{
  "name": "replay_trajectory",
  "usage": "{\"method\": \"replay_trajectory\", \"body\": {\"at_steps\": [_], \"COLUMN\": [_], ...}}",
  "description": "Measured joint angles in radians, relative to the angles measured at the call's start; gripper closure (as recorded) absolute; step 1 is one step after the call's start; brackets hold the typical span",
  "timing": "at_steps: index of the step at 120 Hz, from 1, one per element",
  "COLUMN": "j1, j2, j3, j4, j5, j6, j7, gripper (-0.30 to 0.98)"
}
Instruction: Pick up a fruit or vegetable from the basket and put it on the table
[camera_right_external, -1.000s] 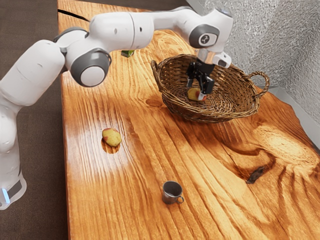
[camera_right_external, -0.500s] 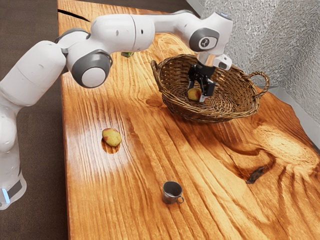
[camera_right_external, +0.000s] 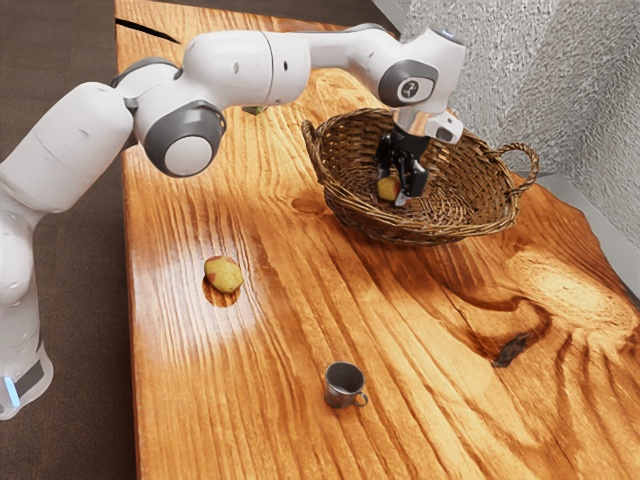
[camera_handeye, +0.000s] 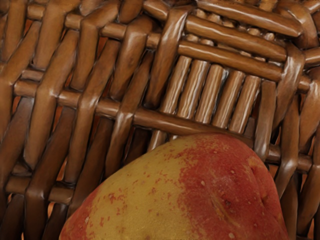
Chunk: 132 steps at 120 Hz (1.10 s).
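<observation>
Black gripper (camera_right_external: 396, 189) down inside the wicker basket (camera_right_external: 345, 205), right at the red-and-yellow fruit (camera_handeye: 175, 200). Cannot tell whether spread or pinching, too little to go on at the contact. In the wrist view, close beneath the camera with the fruit, against woven wicker. No lift to be seen: low in the basket, well below the rim.

Reaching, by the look of it, done. Grasping either close at hand or just being made, hard to say. Left to do: secure the fruit, raise it clear of the rim and handles, carry it out over the wooden table (camera_right_external: 260, 400), set it down and let go. Roughly midway, then, at a guess. Needs a firm hold before lifting, given the rounded skin and the risk of a slip or a brush against the wicker.

Farther out, on bare wood toward the exterior view's left, a similar fruit (camera_right_external: 223, 275), well apart from the basket. No proof there of a finished placing. Nearer the exterior camera, a metal mug (camera_right_external: 341, 388), upright, away from the work.
</observation>
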Motion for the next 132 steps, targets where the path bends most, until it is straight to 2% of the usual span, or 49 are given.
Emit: {"method": "replay_trajectory", "body": {"at_steps": [15,35,56,68,79,85,98,132], "j1": [0.0,0.0,-0.003,-0.007,-0.008,-0.011,-0.082,-0.258], "j2": [-0.031,-0.096,-0.167,-0.212,-0.253,-0.267,-0.275,-0.23], "j3": [0.003,0.002,-0.008,-0.053,-0.129,-0.181,-0.221,-0.227], "j4": [0.008,0.013,0.012,0.009,0.005,0.002,0.001,-0.007], "j5": [0.003,0.003,-0.005,-0.015,-0.021,-0.021,-0.011,0.048], "j6": [-0.013,-0.042,-0.08,-0.102,-0.119,-0.128,-0.143,-0.152], "j7": [0.007,0.013,0.017,0.016,0.01,0.004,-0.014,-0.073], "gripper": [0.4,0.39,0.56,0.58,0.49,0.48,0.48,0.48]}}
